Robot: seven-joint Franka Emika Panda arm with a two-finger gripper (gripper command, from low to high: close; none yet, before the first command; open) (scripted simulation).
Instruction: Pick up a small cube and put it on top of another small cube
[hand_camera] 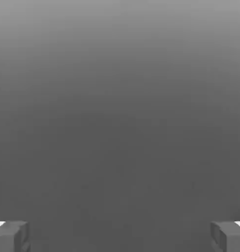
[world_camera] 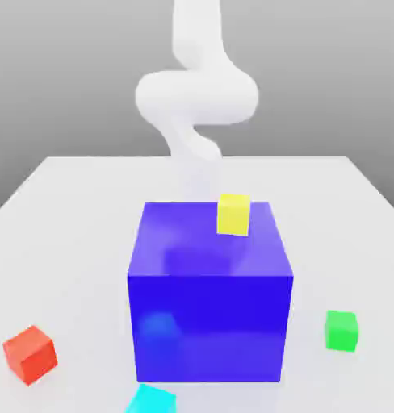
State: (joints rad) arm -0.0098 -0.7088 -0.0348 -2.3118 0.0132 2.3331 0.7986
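Two fingers (hand_camera: 221, 236) stand released, wide apart; open table (world_camera: 79, 266) separates red (world_camera: 31, 355) and blue cubes (world_camera: 210, 323).

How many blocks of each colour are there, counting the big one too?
Red: 1
Cyan: 1, partly cut off by the picture's edge
Green: 1
Yellow: 1, on the big block
Blue: 1, the big block
Total: 5

You are seeing the big block (world_camera: 210, 292) showing a smooth, glossy surface with soft reflections. The yellow cube (world_camera: 233, 214), red cube (world_camera: 30, 355) and green cube (world_camera: 341, 331) are looking smooth, and the table (world_camera: 71, 242) is appearing smooth also.
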